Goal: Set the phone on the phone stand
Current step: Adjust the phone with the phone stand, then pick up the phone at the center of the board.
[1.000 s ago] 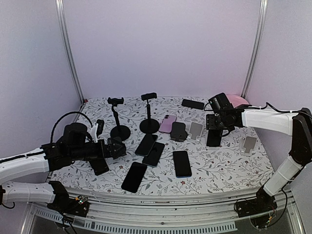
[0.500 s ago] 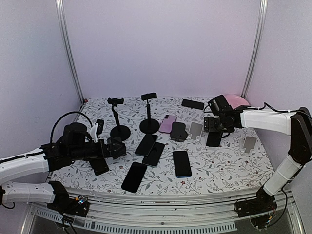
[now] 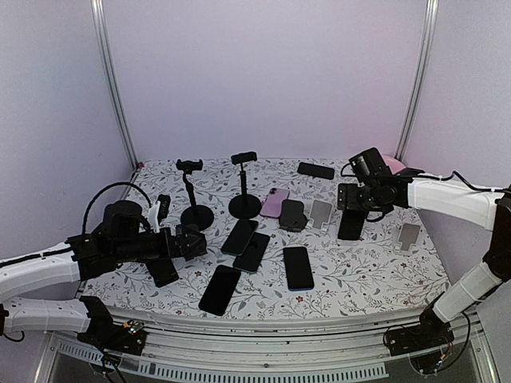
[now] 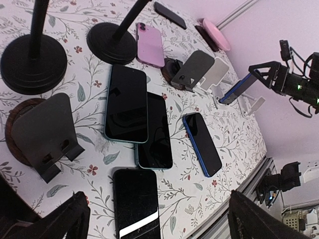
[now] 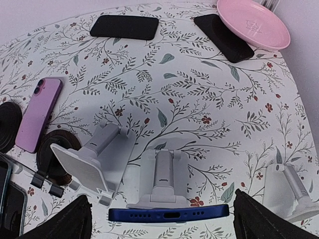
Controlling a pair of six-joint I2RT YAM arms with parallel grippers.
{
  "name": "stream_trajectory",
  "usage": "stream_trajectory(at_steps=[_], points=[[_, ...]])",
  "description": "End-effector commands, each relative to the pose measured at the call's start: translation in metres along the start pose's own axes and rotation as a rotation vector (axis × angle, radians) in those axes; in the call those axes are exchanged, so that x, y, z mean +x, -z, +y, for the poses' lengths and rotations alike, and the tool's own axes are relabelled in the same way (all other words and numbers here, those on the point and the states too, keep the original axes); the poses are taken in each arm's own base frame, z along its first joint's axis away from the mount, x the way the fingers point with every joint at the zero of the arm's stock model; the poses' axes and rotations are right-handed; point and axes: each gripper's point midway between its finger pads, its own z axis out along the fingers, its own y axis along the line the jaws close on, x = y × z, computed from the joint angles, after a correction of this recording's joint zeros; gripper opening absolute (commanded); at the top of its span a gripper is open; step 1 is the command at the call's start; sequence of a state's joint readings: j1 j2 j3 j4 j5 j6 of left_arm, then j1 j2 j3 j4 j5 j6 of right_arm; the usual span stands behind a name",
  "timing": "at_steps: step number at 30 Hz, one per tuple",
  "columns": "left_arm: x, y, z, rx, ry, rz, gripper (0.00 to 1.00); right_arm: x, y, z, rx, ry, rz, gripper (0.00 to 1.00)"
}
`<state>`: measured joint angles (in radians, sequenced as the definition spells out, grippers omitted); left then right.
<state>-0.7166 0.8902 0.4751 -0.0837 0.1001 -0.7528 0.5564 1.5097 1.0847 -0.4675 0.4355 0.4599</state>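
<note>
Blue phone [image 5: 169, 214] is propped on white stand [image 5: 163, 174], so no grip is needed. Right fingers [image 5: 70, 221] and left fingers [image 4: 65, 221] are spread.

Lab booth: aluminium frame [image 3: 112, 88], blank walls [image 3: 263, 72]

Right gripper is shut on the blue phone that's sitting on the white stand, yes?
Not quite. The right gripper is open, not shut on the blue phone: the right wrist view shows its jaws spread wide to either side of the phone. The phone does sit on the white stand.
</note>
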Motion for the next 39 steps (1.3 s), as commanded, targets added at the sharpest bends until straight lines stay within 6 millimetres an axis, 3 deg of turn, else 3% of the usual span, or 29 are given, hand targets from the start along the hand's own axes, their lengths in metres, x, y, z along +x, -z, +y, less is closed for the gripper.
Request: stream_trajectory(at_steps=[1, 6, 11, 16, 21, 29, 33, 39], points=[[-0.004, 0.000, -0.002, 0.023, 0.012, -0.022, 0.97, -0.009, 0.023, -0.005, -0.020, -0.022, -0.027, 0.99], [-0.001, 0.000, 0.001, 0.028, 0.026, -0.021, 0.97, -0.003, 0.045, -0.003, -0.074, -0.037, -0.023, 0.99], [0.004, -0.002, 0.001, 0.045, 0.044, -0.013, 0.97, 0.015, 0.068, 0.012, -0.121, -0.033, -0.028, 0.99], [0.009, -0.003, 0.002, 0.057, 0.059, -0.004, 0.97, 0.045, 0.085, 0.039, -0.198, -0.020, 0.002, 0.99], [0.014, -0.005, 0.000, 0.072, 0.076, 0.007, 0.97, 0.096, 0.094, 0.083, -0.254, 0.043, 0.069, 0.99], [0.023, -0.007, -0.006, 0.083, 0.081, 0.025, 0.97, 0.167, 0.083, 0.124, -0.236, 0.094, 0.181, 0.99], [0.029, -0.011, -0.010, 0.092, 0.084, 0.042, 0.97, 0.190, 0.067, 0.130, -0.218, 0.109, 0.234, 0.99], [0.035, -0.017, -0.015, 0.104, 0.091, 0.064, 0.97, 0.210, 0.051, 0.145, -0.218, 0.145, 0.287, 0.99]])
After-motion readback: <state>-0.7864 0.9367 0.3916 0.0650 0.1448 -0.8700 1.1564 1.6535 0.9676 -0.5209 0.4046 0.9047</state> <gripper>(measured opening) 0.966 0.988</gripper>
